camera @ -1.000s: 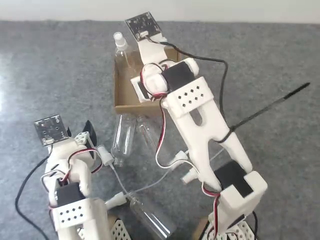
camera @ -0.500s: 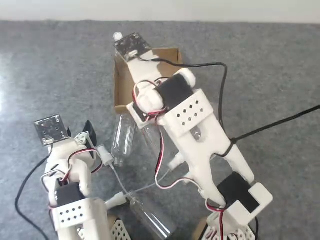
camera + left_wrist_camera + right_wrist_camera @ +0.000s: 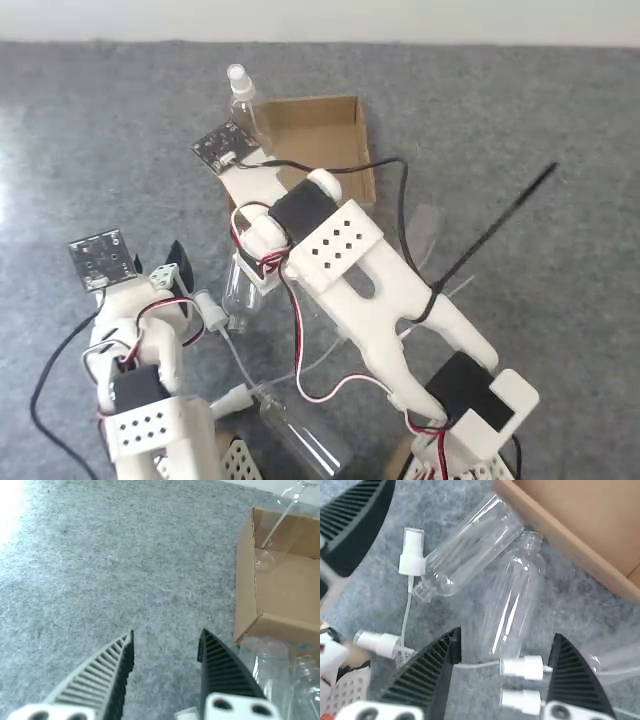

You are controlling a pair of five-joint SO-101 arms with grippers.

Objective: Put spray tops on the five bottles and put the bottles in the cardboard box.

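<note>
- Left gripper (image 3: pixel 166 631): I read the jaws as moderately parted, with nothing between them. It sits low at the near left of the grey table (image 3: pixel 540 130), pointing toward the bare table left of the cardboard box (image 3: pixel 246 580).
- Right gripper (image 3: pixel 507 634): the jaws are part open and hold nothing. It hangs over the loose bottles just on the near side of the box. Its fingers (image 3: pixel 440 662) stand either side of the base end of the open-necked bottle (image 3: pixel 512 592). I cannot tell whether they touch it.
- Cardboard box: it sits at the far centre of the table, open side up.
- Capped bottle (image 3: pixel 241 95): it stands upright in the far-left corner of the box, with a white spray top fitted.
- Open-necked bottle: it lies on its side on the table with no top on it. Its neck points at the near wall of the box.
- Second bottle (image 3: pixel 465 545): it lies on its side just beside the open-necked bottle, with its base close to the box wall. A loose spray top (image 3: pixel 411 555) lies just beside its neck, with the dip tube trailing toward the near side.
- Near bottle (image 3: pixel 300 447): it lies on its side at the near edge, between the two arm bases.
- Paired spray tops (image 3: pixel 522 666): two white tops lie close together on the table, right by the base of the open-necked bottle.
- Outer spray top (image 3: pixel 375 642): it lies on the table to the left of the pair, near the left arm.
</note>
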